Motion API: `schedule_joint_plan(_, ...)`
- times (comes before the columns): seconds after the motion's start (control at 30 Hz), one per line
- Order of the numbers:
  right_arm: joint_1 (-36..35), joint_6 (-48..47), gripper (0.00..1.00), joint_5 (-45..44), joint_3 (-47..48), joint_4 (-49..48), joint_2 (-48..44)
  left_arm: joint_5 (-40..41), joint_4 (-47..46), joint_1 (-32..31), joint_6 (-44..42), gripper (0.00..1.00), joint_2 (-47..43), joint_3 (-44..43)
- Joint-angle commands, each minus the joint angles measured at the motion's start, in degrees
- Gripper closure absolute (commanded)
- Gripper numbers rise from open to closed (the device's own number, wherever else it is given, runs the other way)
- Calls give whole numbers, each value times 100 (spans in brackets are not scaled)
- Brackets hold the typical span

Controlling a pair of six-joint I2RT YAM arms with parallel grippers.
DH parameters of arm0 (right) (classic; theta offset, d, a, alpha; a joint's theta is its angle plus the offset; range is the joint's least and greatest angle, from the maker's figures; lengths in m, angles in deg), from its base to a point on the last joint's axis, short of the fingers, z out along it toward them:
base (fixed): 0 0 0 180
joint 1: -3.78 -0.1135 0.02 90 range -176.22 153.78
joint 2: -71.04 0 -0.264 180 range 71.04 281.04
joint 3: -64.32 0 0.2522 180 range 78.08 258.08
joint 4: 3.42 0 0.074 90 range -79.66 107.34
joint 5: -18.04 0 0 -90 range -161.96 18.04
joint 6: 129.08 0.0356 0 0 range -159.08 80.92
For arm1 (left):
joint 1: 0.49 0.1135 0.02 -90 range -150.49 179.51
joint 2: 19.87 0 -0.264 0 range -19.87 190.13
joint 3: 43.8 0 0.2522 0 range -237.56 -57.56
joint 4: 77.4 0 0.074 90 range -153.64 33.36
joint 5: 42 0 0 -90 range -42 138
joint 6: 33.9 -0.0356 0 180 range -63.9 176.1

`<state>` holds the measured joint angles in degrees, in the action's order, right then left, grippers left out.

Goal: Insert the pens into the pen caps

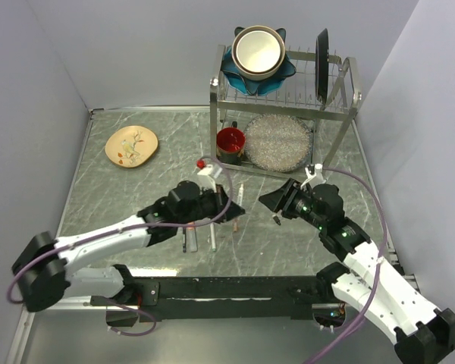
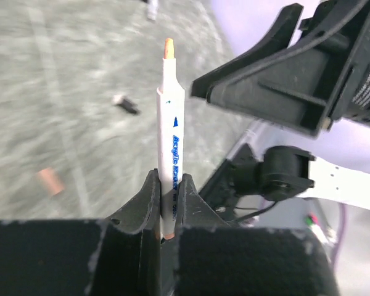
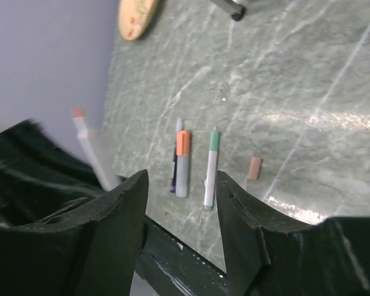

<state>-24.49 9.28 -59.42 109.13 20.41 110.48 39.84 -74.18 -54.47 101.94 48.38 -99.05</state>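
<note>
One white pen (image 2: 171, 123) stood clamped in the left gripper (image 2: 168, 185), orange tip up. Right gripper (image 3: 182, 179) gaped, holding nothing, facing three pens (image 3: 182, 166) lying by the table (image 3: 283, 74)'s near edge; a salmon cap (image 3: 254, 168) lay just beside them, bare marble beyond.

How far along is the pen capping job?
Looks done: a grey pen with an orange cap and a white pen with a teal cap. In hand: the left end effector grips a white marker with a bare orange tip; the right end effector is open and empty. Left: a loose salmon cap and what looks like a small black cap lie unused.
</note>
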Motion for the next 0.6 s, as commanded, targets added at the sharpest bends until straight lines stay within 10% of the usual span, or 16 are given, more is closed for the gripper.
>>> schedule_joint_plan(0.0, -90, 94, 45, -400, 490, 566, 581, 1025, 1184, 36, -444, 99, -987, 106)
schedule_joint_plan(0.57, -1839, 429, 51, -1824, 2238, 1146, 4589, 2178, 3128, 36, -1122, 99, -3977, 133)
